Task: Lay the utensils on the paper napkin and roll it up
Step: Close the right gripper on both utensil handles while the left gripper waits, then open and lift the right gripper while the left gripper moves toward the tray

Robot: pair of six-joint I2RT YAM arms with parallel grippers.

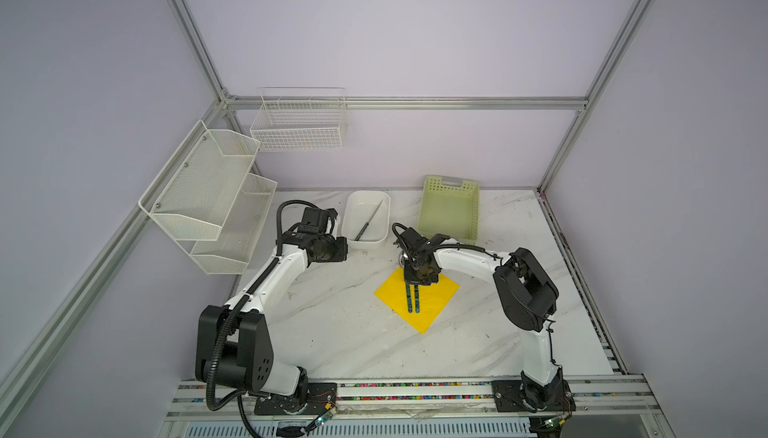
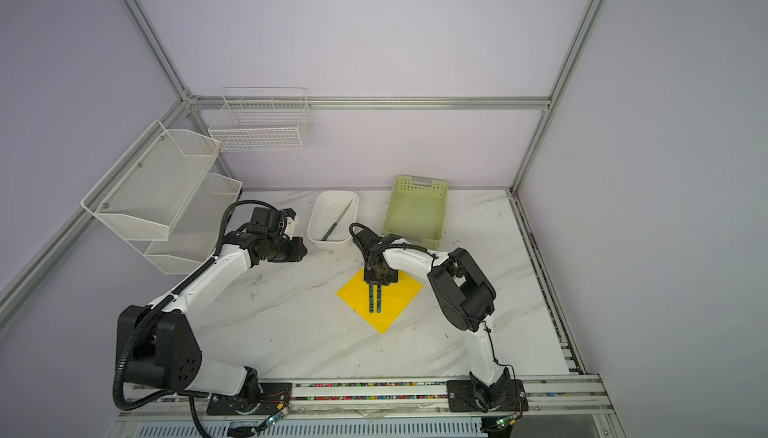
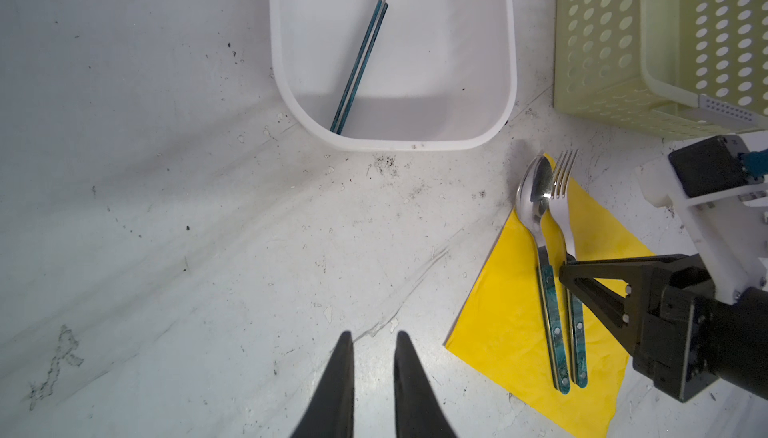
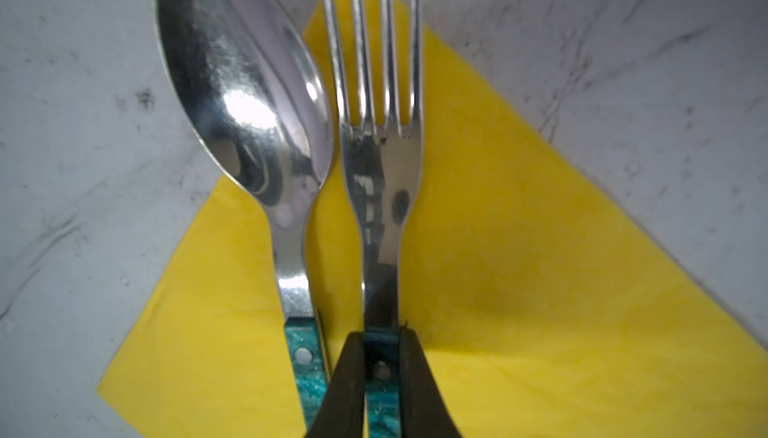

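The yellow paper napkin lies on the marble table like a diamond. On it a spoon and a fork lie side by side, teal handles parallel, heads past the napkin's far corner. My right gripper is shut on the fork's handle just below its neck, both fingers touching it. The knife leans inside the white tub. My left gripper hovers over bare table left of the napkin, its fingers a narrow gap apart with nothing between them.
A pale green perforated basket stands at the back, right of the white tub. White mesh shelves and a wire basket hang on the left and back walls.
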